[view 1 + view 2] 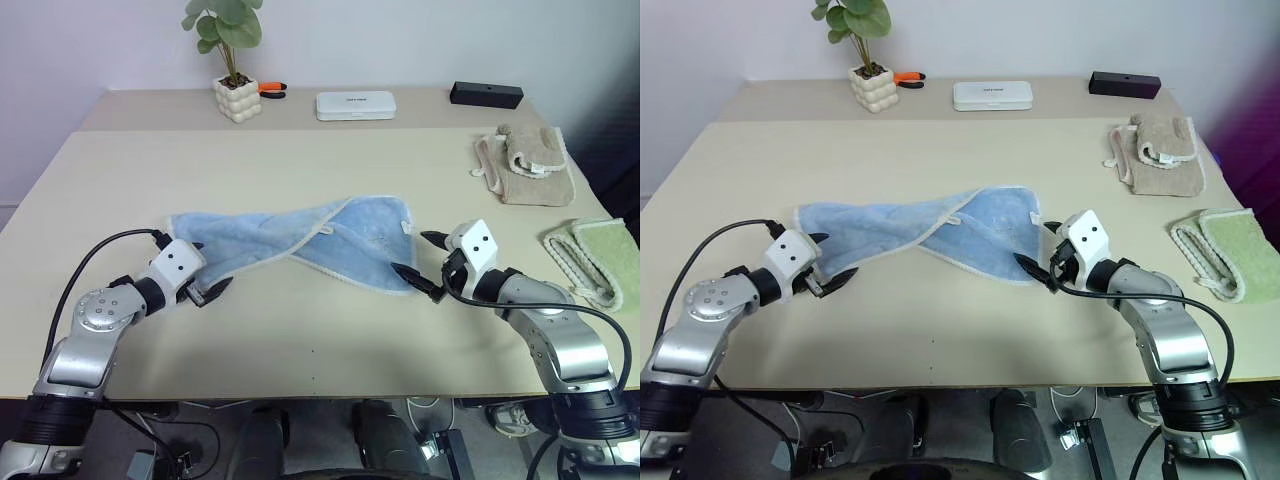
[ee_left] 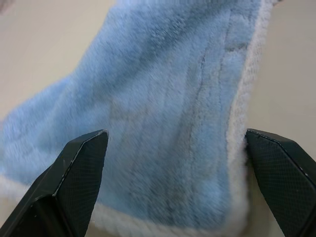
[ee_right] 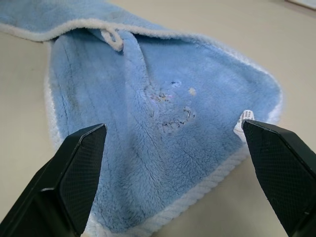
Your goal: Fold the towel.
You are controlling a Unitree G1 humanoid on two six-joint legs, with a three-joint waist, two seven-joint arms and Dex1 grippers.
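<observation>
- Towel (image 1: 300,240) lies twisted mid-worktop (image 1: 300,330), in front of the potted plant (image 1: 232,60).
- Left claw (image 1: 205,268) spread wide at towel's left end, empty.
- Right claw (image 1: 420,256) wide open at towel's right end, empty.

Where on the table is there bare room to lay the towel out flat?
Widest bare patch: between the towel and the plant pot and white case behind it. A bare strip runs along the table's near edge. The right side is crowded by the beige cloth and green cloth.
</observation>
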